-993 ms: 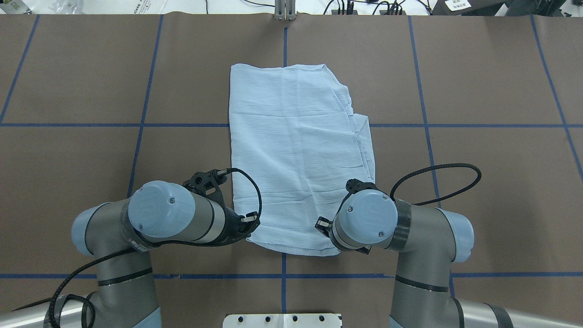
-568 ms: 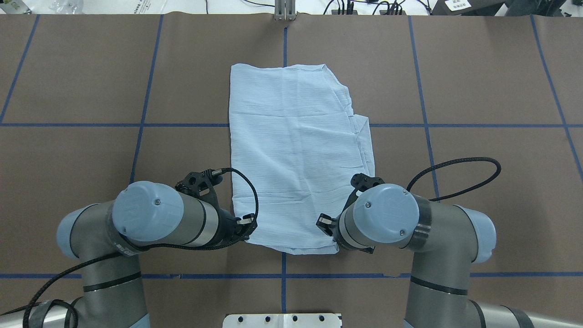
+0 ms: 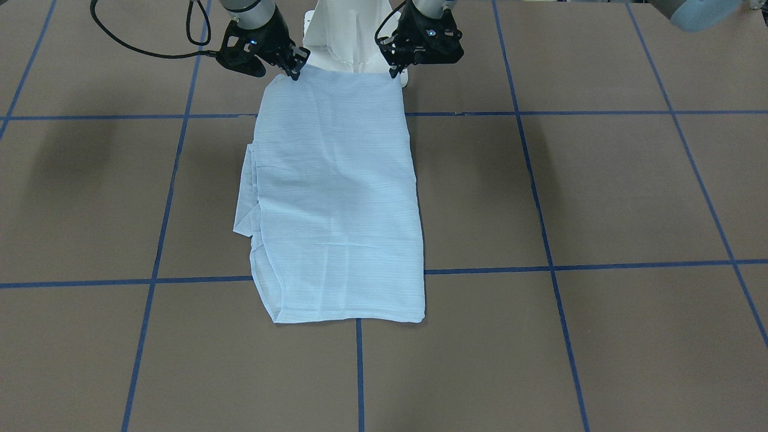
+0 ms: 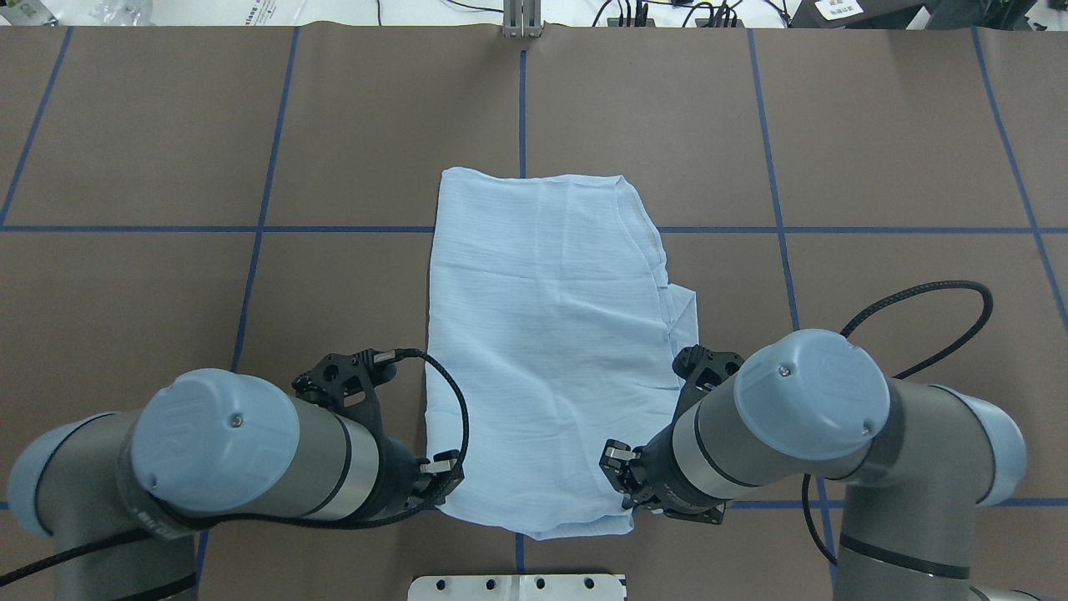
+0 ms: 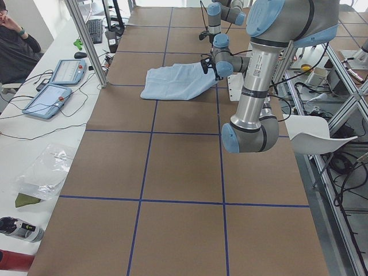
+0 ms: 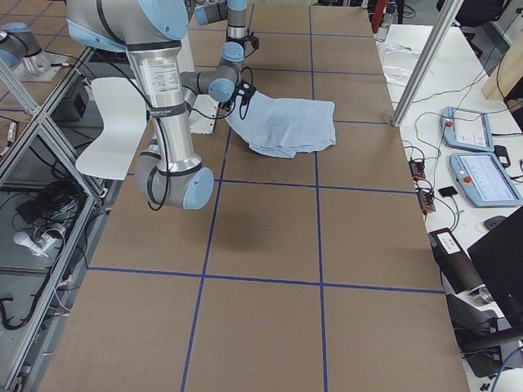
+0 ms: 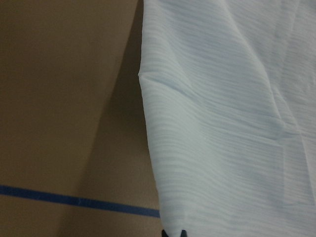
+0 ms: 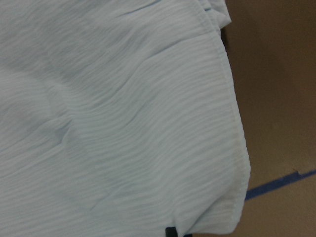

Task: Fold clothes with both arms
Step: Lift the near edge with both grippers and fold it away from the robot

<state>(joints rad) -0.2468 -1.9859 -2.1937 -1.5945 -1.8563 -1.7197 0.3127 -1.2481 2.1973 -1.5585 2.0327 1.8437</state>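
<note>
I am standing by a brown table (image 4: 167, 125) that is marked off into big squares by blue tape lines (image 4: 267, 229). The pale-blue shirt (image 4: 542, 351) is lying at its middle, folded into a long panel just in front of the white pedestal base (image 4: 517, 586). Its far end is resting flat across one tape line, and extra layers are poking out along its right side. The near edge is being held up off the table, stretched between the two grippers. The left gripper (image 4: 442, 487) is pinching the near left corner with its fingers drawn narrow on the cloth. The right gripper (image 4: 624, 482) is gripping the near right corner the same way. Both wrist cameras are showing little but finely striped fabric against brown table.

Along the table's far side a white bench (image 5: 34, 132) is carrying two control pads (image 5: 68, 71), a keyboard (image 5: 95, 31), loose cables and a clear plastic bag (image 5: 43, 172). An aluminium post (image 5: 86, 40) is rising beside them. A person (image 5: 14, 49) is sitting at the bench.
</note>
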